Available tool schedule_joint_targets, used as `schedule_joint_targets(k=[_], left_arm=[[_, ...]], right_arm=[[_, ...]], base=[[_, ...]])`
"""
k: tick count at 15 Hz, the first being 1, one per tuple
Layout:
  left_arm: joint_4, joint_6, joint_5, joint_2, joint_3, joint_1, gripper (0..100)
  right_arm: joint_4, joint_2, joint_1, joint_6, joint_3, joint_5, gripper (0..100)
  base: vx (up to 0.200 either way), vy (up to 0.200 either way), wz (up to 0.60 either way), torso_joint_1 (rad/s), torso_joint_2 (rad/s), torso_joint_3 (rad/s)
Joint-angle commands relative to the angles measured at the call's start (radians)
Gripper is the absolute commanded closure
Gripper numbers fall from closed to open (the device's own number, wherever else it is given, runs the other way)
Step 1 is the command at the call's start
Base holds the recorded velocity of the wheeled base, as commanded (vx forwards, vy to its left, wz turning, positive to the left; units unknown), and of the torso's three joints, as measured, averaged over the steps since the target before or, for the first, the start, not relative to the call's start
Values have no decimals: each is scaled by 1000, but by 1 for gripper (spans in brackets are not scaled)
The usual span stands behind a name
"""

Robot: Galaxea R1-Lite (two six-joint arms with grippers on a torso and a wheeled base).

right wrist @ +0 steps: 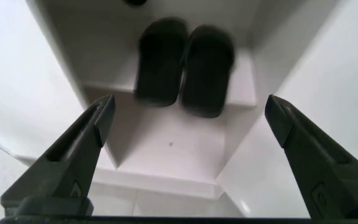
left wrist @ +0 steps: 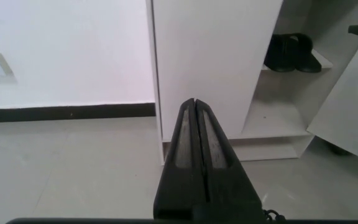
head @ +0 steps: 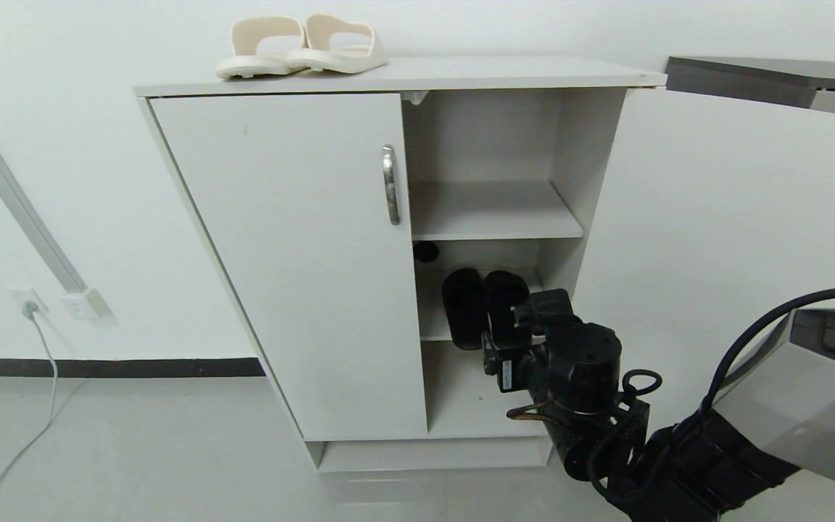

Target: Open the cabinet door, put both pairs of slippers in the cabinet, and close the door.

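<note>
The white cabinet [head: 287, 254] has its right door [head: 736, 217] swung open and its left door shut. A black pair of slippers [head: 483, 304] lies side by side on the middle shelf, seen also as black slippers [right wrist: 185, 65] and black slippers [left wrist: 291, 53]. A cream pair of slippers [head: 301, 45] rests on the cabinet top at the left. My right gripper [right wrist: 188, 112] hangs open and empty just in front of the black pair, near the shelf edge [head: 526, 319]. My left gripper [left wrist: 196, 109] is shut with nothing in it, low before the cabinet's left side.
The upper shelf [head: 493, 210] and bottom compartment [head: 475, 399] hold nothing. A metal handle [head: 389, 185] sits on the shut left door. A wall socket with a cable [head: 30, 308] is at the left. Grey furniture [head: 773, 80] stands behind the open door. Bare tiled floor lies in front.
</note>
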Motion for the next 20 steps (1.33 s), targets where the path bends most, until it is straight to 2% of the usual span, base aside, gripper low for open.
schedule_joint_targets(k=[1,5,11,15,20], left_arm=[[-1,0,-1,2,0,0,100],[-1,0,0,2,0,0,100],[-1,0,0,2,0,0,100],[-1,0,0,2,0,0,100],[-1,0,0,2,0,0,100]], right_arm=[[-3,1,2,0,5,1,0],[-28,1,5,-3,28,5,0],[-112,-2,2,-3,80,103,0],[-166,1,-1,-18,92,125,0],[-200,10,-1,-37,100,126,0]], base=[[0,200,0,7,2,2],[0,200,0,0,4,5],[0,200,0,2,4,2],[0,200,0,2,2,4],[0,0,0,0,0,0]])
